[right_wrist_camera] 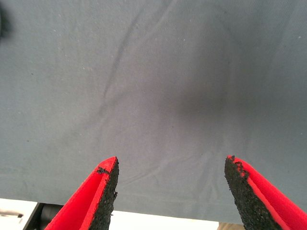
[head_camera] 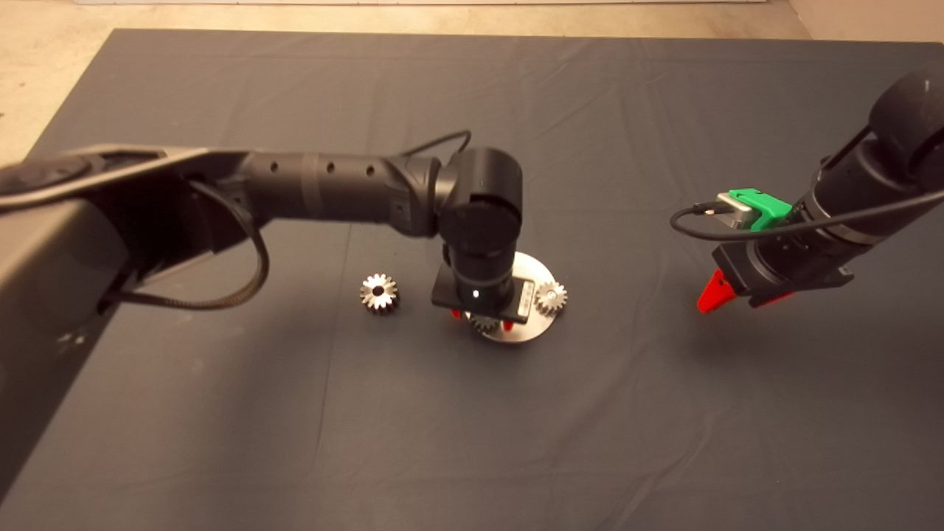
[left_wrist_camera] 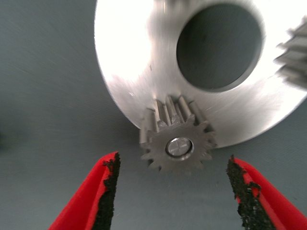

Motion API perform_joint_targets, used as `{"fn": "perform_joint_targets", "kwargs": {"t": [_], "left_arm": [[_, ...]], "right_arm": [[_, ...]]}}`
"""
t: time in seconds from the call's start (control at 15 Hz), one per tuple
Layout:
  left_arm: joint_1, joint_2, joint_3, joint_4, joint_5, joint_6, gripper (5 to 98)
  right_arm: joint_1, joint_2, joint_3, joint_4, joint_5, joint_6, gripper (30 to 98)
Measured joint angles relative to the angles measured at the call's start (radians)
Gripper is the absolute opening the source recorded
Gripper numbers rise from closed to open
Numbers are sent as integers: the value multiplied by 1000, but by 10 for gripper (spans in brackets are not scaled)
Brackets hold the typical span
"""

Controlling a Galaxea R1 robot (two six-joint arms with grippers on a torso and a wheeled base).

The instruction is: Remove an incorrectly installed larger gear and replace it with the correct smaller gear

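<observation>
A creased dark cloth mat (head_camera: 295,442) spreads wide and bare around a round brushed-metal plate (left_wrist_camera: 129,81) with a large circular hole. The left gripper (left_wrist_camera: 172,191) hangs directly over the plate's near rim, red fingers spread apart on either side of the smaller gear (left_wrist_camera: 177,143), a grey short-toothed spur gear seated on a shiny pin, untouched. A matching gear (head_camera: 551,297) sits at the plate's right rim. The larger gear (head_camera: 379,293), shiny with flared teeth, lies on the mat just left of the plate. The right gripper (right_wrist_camera: 170,191) hovers well apart over empty cloth, fingers apart.
</observation>
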Motion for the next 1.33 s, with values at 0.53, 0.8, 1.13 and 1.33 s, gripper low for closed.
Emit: {"fn": "perform_joint_targets", "kwargs": {"t": [0.53, 0.8, 1.13, 1.33], "left_arm": [[-218, -161, 45, -161, -1, 47, 597], [-246, -363, 183, -175, 4, 51, 597], [-270, -495, 492, -217, 0, -45, 597], [-276, -542, 592, -226, -2, -135, 597]], "right_arm": [[0, 90, 42, -3, 0, 79, 591], [45, 152, 63, -4, -8, 131, 591], [74, 227, 165, -4, 0, 275, 591], [91, 225, 237, -3, -5, 360, 591]]}}
